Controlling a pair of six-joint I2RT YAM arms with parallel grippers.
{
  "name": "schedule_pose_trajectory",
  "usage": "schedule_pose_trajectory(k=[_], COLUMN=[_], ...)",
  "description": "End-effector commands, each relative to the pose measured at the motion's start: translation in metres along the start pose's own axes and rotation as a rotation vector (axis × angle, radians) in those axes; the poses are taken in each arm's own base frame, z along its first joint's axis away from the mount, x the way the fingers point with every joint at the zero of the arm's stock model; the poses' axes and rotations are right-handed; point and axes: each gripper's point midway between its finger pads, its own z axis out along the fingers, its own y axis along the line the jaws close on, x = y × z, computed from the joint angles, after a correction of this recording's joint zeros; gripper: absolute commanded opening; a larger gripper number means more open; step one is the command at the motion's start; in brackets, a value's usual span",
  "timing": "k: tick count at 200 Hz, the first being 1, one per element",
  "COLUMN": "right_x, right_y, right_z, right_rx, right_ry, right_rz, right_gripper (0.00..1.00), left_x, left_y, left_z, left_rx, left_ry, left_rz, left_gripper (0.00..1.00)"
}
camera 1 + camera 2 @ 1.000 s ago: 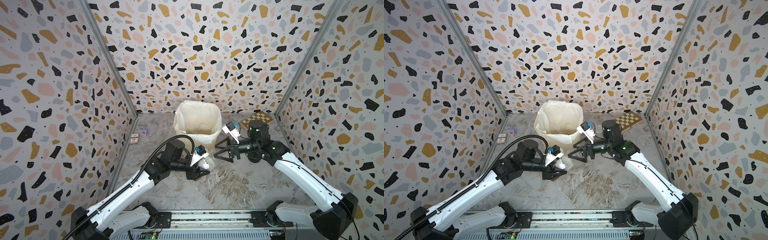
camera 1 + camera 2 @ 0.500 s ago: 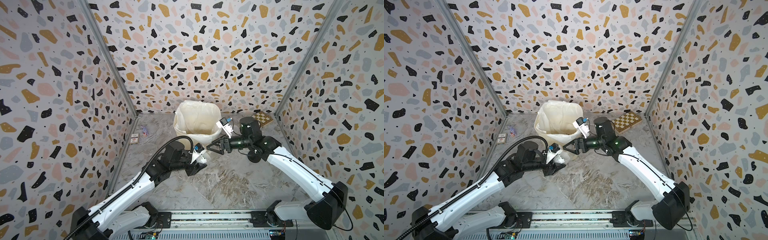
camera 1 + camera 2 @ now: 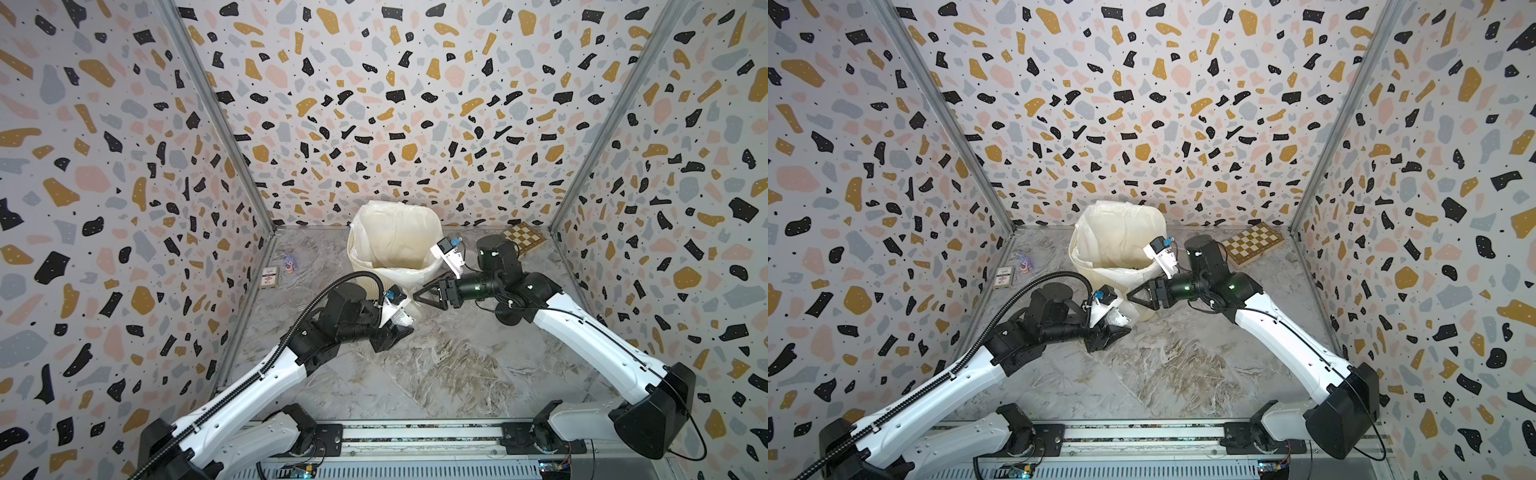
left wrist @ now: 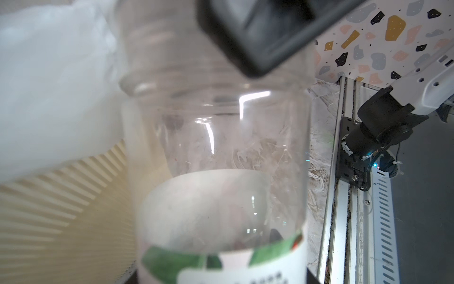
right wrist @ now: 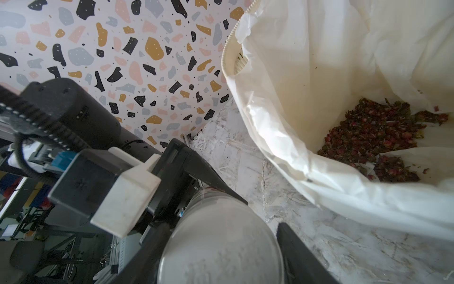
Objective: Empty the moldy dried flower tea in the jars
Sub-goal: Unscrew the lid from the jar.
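Note:
My left gripper (image 3: pixel 401 329) is shut on a clear labelled jar (image 3: pixel 402 316), held tilted just in front of the bin. In the left wrist view the jar (image 4: pixel 221 147) fills the frame, with a green and white label low on its wall. A few dark bits of the dried flower tea show dimly through the wall. My right gripper (image 3: pixel 415 297) reaches in from the right. In the right wrist view its two fingers stand on either side of the jar's white lid (image 5: pixel 221 248), shut on it. More reddish-brown tea (image 5: pixel 375 140) lies inside the bin's bag.
The cream ribbed bin (image 3: pixel 353 259) with a white bag stands at the back middle, right behind the jar. A chessboard (image 3: pixel 525 241) lies in the back right corner. A small card box (image 3: pixel 269 276) and a little toy (image 3: pixel 289 262) sit by the left wall.
My right gripper has moved left to the jar and its jaws have closed from wide open onto the lid. The left arm has moved the jar slightly toward the bin.

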Motion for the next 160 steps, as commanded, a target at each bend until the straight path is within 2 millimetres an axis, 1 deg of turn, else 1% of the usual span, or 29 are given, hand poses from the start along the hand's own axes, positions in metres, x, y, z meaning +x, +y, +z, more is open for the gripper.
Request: schedule_pose_trajectory(k=[1, 30, 42, 72, 86, 105, 115, 127, 146, 160], right_x=[-0.005, 0.01, 0.013, 0.025, 0.033, 0.042, 0.045, 0.047, 0.043, 0.036], right_y=[0.034, 0.062, 0.068, 0.076, 0.085, 0.102, 0.109, 0.113, 0.106, 0.093], right_z=[-0.015, -0.025, -0.029, -0.036, -0.042, -0.052, -0.057, -0.059, -0.054, -0.047], right_rx=[-0.101, -0.251, -0.276, -0.329, -0.406, -0.519, -0.569, -0.587, -0.527, -0.438], right_ry=[-0.032, -0.025, -0.033, -0.016, -0.012, -0.004, 0.001, 0.005, 0.009, 0.007], right_rz=[-0.15, -0.302, -0.345, -0.432, -0.461, -0.501, -0.512, -0.518, -0.498, -0.461], right_gripper=[0.61, 0.58, 0.57, 0.56, 0.55, 0.56, 0.58, 0.64, 0.79, 0.86], left_x=[-0.031, -0.042, -0.047, -0.058, -0.063, -0.066, -0.067, -0.068, -0.066, -0.062], left_y=[-0.027, -0.055, -0.066, -0.089, -0.099, -0.106, -0.109, -0.109, -0.103, -0.097], left_z=[-0.013, -0.026, -0.031, -0.045, -0.054, -0.059, -0.061, -0.062, -0.058, -0.053], left_rx=[0.138, 0.293, 0.362, 0.525, 0.6, 0.664, 0.685, 0.69, 0.635, 0.582], left_ry=[-0.103, -0.141, -0.142, -0.149, -0.161, -0.157, -0.153, -0.151, -0.146, -0.14], left_rz=[0.06, 0.077, 0.066, 0.04, 0.029, 0.01, 0.005, 0.007, 0.029, 0.042], left_gripper=[0.56, 0.56, 0.56, 0.57, 0.57, 0.57, 0.57, 0.57, 0.57, 0.57])
